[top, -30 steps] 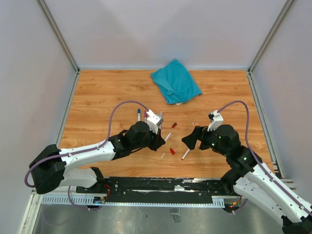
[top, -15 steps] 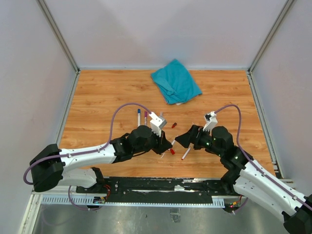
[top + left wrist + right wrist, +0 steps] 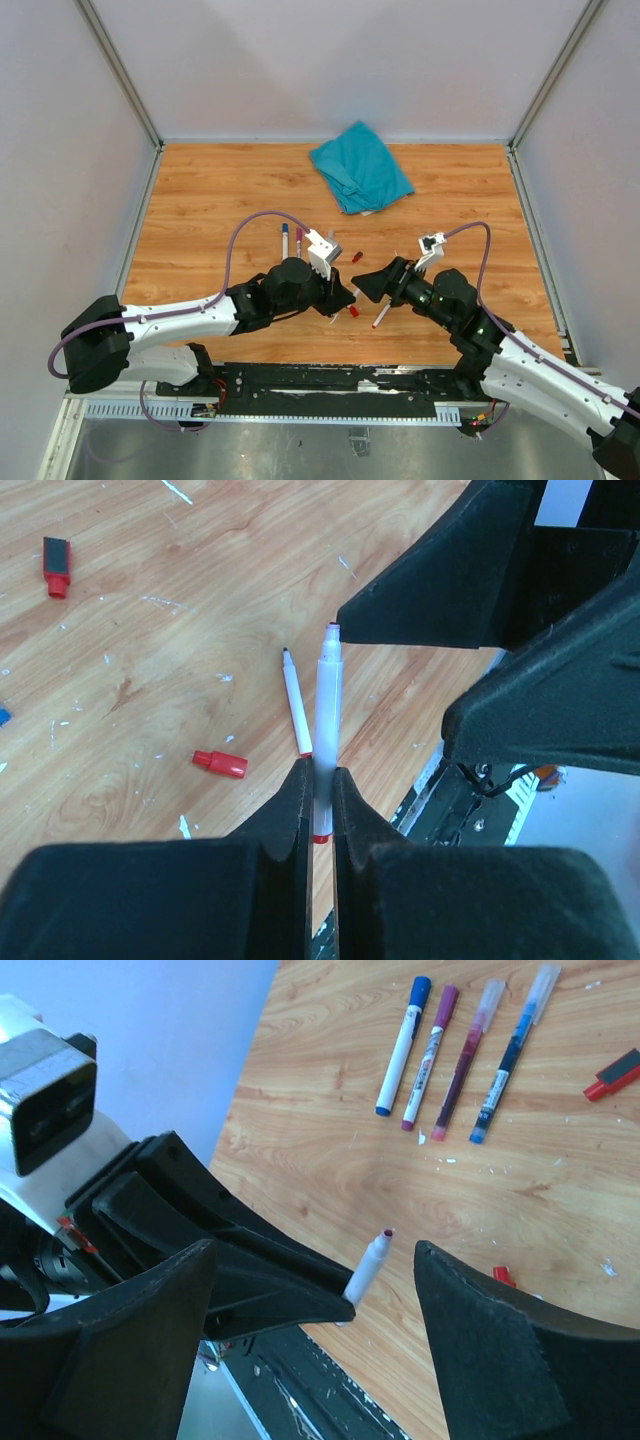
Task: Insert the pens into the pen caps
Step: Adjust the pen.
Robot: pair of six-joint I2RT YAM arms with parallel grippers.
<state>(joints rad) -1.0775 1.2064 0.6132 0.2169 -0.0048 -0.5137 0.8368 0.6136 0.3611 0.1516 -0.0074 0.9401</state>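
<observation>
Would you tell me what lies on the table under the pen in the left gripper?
A second pen lies on the wood below the held pen, a red cap beside it; the left gripper hides anything nearer.

- Centre: white-barrelled, red-tipped marker pen (image 3: 366, 1265), tip up, clamped in black left gripper (image 3: 338, 1306).
- Either side: black right gripper (image 3: 312, 1260), jaws wide, clear of it.
- Top, on wooden table (image 3: 560, 1200): four pens (image 3: 427, 1060) side by side; red plastic cap (image 3: 612, 1076) at right.

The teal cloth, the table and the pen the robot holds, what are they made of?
The teal cloth looks like soft matte fabric: it lies crumpled in folds. The table looks like wood or wood-print laminate, showing grain and slight sheen. The pen between the left fingers looks like smooth white plastic.
</observation>
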